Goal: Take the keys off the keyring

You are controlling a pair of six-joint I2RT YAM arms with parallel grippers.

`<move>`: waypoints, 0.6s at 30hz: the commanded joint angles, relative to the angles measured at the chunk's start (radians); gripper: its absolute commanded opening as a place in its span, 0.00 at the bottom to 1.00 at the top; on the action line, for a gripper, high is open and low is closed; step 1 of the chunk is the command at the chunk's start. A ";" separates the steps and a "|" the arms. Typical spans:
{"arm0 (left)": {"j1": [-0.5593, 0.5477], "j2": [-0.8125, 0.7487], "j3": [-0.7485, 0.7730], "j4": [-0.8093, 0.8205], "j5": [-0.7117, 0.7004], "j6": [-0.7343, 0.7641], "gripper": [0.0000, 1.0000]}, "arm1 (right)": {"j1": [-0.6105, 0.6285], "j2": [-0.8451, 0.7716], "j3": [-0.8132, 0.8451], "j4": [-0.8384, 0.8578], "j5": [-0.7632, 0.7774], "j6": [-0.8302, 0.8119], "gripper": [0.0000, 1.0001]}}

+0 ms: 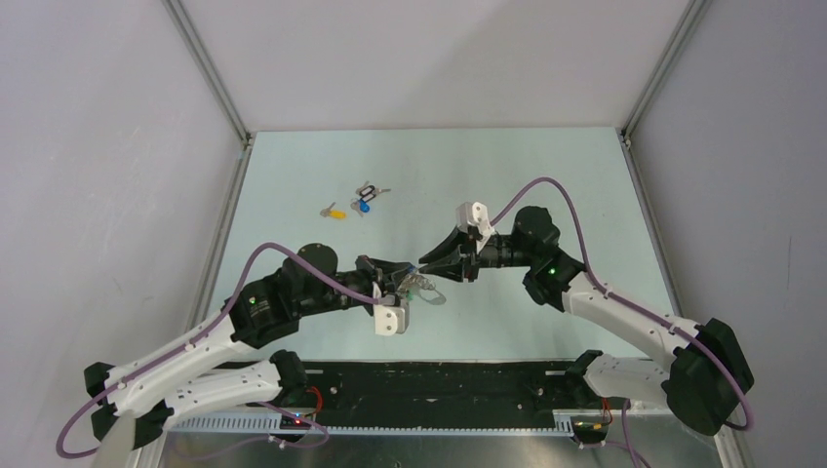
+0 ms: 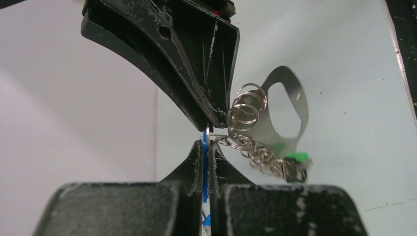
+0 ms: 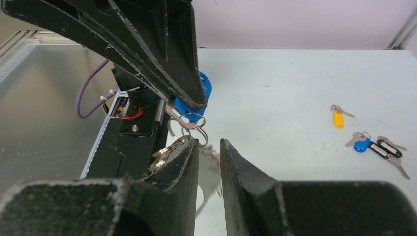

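Note:
My left gripper is shut on the blue head of a key, also seen in the right wrist view, held above the table. From it hangs a chain of small split rings, then the pale grey keyring, with a green-headed key at the bottom. The keyring also shows from above. My right gripper meets the left one tip to tip. Its jaws stand a narrow gap apart, with a split ring against the left fingertip.
Loose keys lie on the table at the back left: a yellow-headed one, a blue-headed one and two black tags with keys. They also show in the right wrist view. Metal frame rails run along the sides.

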 commanded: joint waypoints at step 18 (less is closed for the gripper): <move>0.002 -0.017 0.066 0.042 0.020 0.046 0.00 | 0.063 0.030 0.096 -0.024 -0.056 -0.021 0.09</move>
